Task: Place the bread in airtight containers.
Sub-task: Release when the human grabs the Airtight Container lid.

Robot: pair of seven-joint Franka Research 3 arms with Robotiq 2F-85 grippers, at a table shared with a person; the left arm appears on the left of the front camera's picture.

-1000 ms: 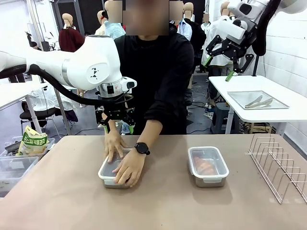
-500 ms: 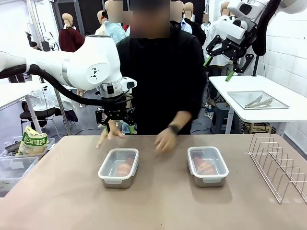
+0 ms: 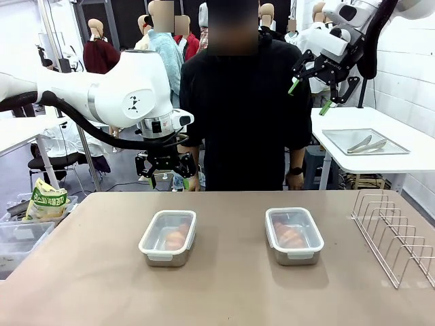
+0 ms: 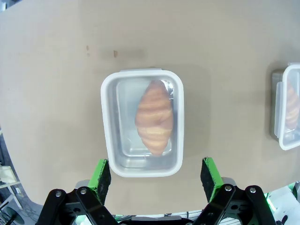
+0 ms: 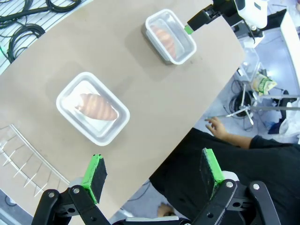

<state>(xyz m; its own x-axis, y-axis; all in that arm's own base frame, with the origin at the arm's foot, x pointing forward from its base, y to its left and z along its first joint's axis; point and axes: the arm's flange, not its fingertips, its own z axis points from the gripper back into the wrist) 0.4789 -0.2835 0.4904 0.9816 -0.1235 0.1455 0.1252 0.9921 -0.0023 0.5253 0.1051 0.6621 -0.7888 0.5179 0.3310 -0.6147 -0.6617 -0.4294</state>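
Two steel airtight containers stand on the brown table, each with a clear-white lid on and one golden croissant inside. The left container holds a croissant lying lengthwise. The right container holds the other croissant. My left gripper hangs open above the left container's far side, touching nothing. High at the back right, my right gripper is open and empty. The person stands behind the table with arms down, one hand by the far edge.
A wire rack stands on the table's right side. At the left edge are a clear bin and a snack bag. A white side table at the back right carries a flat metal tray with tongs.
The person's hands, pressing on the left container's lid a second ago, lifted off and dropped to the sides as the person stood upright. Neither arm moved.
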